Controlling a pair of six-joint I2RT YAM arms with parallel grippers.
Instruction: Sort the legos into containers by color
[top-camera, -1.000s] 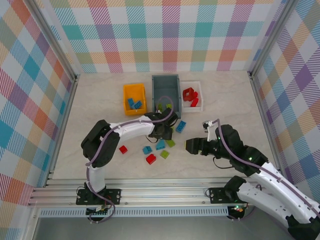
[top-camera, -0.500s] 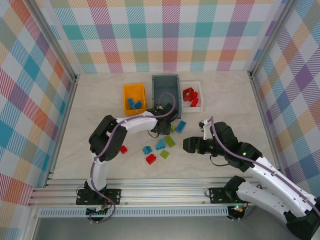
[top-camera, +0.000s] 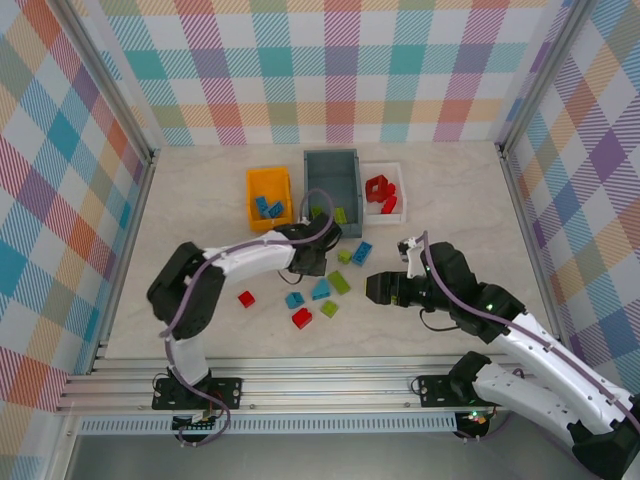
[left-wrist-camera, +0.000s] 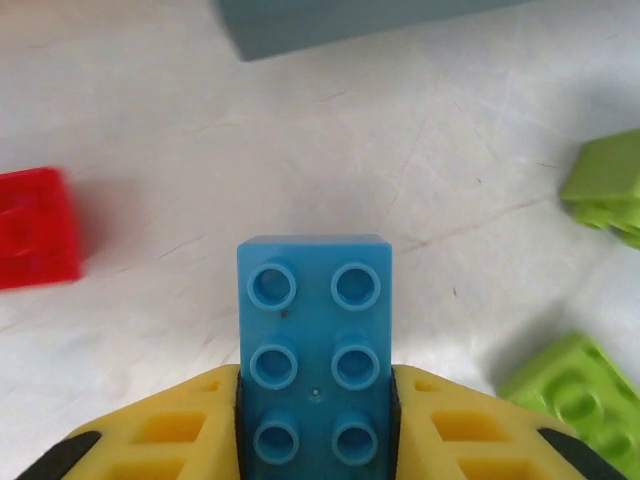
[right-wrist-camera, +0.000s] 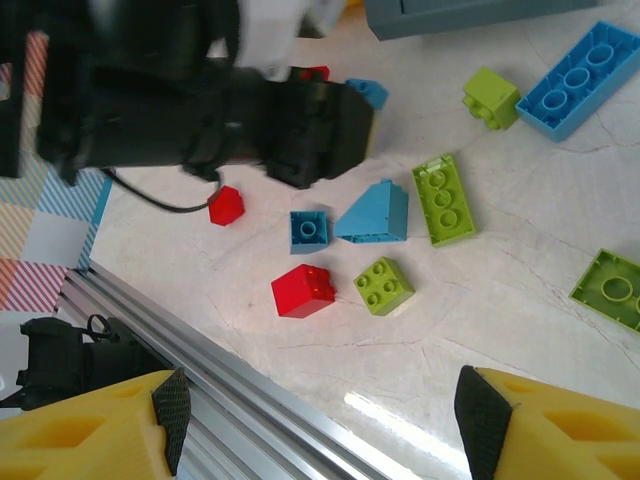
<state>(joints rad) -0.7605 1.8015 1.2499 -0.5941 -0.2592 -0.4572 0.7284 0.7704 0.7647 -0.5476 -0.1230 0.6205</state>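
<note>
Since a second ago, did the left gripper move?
Yes. The left gripper slid left, from in front of the grey bin's middle to in front of its left corner.

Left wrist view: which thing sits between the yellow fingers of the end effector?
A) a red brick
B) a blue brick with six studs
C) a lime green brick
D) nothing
B: the blue brick with six studs lies between the yellow fingers of the left end effector, both against its sides.
</note>
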